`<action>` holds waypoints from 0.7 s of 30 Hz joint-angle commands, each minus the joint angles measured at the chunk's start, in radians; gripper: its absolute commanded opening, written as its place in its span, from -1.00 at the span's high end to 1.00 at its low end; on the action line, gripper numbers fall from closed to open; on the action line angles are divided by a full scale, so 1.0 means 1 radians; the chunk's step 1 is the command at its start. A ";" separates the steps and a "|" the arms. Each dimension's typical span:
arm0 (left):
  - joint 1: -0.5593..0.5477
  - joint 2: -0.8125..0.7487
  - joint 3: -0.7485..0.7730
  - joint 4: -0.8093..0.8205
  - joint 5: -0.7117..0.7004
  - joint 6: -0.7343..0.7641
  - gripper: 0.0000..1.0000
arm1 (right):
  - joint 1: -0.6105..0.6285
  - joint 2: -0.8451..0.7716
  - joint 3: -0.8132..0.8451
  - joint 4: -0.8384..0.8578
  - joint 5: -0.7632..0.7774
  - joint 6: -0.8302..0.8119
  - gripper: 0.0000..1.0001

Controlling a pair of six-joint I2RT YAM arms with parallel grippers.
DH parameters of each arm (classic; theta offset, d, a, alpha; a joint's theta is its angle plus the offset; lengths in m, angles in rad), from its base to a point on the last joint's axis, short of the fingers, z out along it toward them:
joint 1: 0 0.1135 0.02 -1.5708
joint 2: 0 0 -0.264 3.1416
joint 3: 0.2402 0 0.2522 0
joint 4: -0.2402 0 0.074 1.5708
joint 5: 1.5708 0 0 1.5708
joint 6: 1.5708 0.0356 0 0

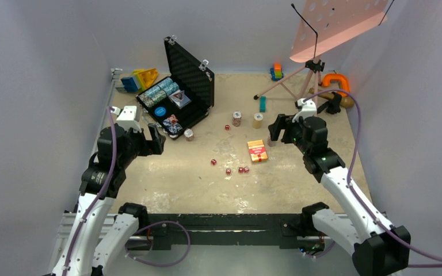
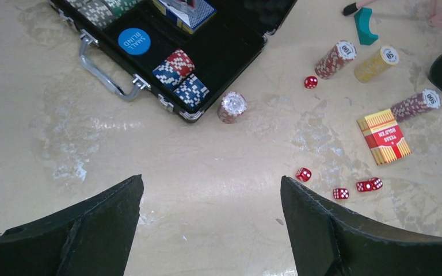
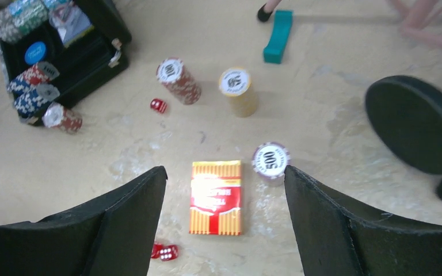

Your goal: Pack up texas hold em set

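Card box [image 1: 257, 150] right of centre on the tabletop [image 1: 167, 190]; right hand [image 1: 277, 131] nearer.
Top view: briefcase [image 1: 178, 103] is seen open by the far-left corner, left hand [image 1: 156, 141] at its near end, well apart from the box. Left wrist: that hand is spread, empty; the box is seen off to its right. Right wrist: fingers are spread, nothing held; the box is framed directly below, long axis crosswise to the closing line, 500 chip stack [image 3: 271, 161] just beside it.
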 commanded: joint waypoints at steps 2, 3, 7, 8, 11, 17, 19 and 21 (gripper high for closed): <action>-0.010 0.010 -0.013 0.064 0.065 0.027 -0.84 | 0.114 0.111 -0.012 -0.001 0.003 0.105 -0.58; -0.010 0.009 -0.013 0.063 0.066 0.029 -0.84 | 0.137 0.136 -0.012 -0.006 0.016 0.113 -0.58; -0.010 0.003 -0.017 0.074 0.099 0.031 -0.85 | 0.196 0.219 -0.010 -0.025 0.042 0.137 -0.58; -0.010 0.002 -0.019 0.076 0.106 0.031 -0.86 | 0.209 0.237 -0.010 -0.026 0.043 0.142 -0.58; -0.010 0.005 -0.018 0.076 0.114 0.029 -0.86 | 0.235 0.300 -0.009 -0.033 0.035 0.167 -0.58; -0.010 0.002 -0.020 0.076 0.119 0.028 -0.87 | 0.258 0.379 -0.010 -0.053 0.106 0.198 -0.60; -0.010 0.002 -0.019 0.076 0.122 0.028 -0.87 | 0.270 0.407 -0.003 -0.068 0.130 0.207 -0.61; -0.010 0.002 -0.019 0.076 0.126 0.028 -0.87 | 0.282 0.431 0.001 -0.079 0.161 0.216 -0.61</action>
